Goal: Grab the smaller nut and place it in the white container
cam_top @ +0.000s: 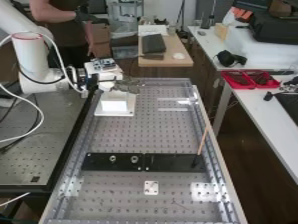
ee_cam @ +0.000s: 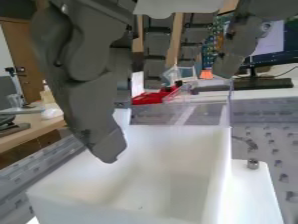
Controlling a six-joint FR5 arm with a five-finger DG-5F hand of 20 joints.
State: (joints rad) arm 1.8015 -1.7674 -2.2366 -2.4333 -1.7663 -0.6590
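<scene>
The dark grey robotic hand [cam_top: 128, 86] is positioned over the white, open-topped rectangular container [cam_top: 114, 104], near the far left corner of the perforated metal desk [cam_top: 133, 135]. In the wrist view, its fingers [ee_cam: 100, 112] are set wide apart above the container's rim. The position of the smaller nut cannot be determined. Toward the desk's near edge, the larger round metal nut [cam_top: 113, 159] and the round metal bearing [cam_top: 134, 159] stand apart on a flat black bar [cam_top: 169, 163].
</scene>
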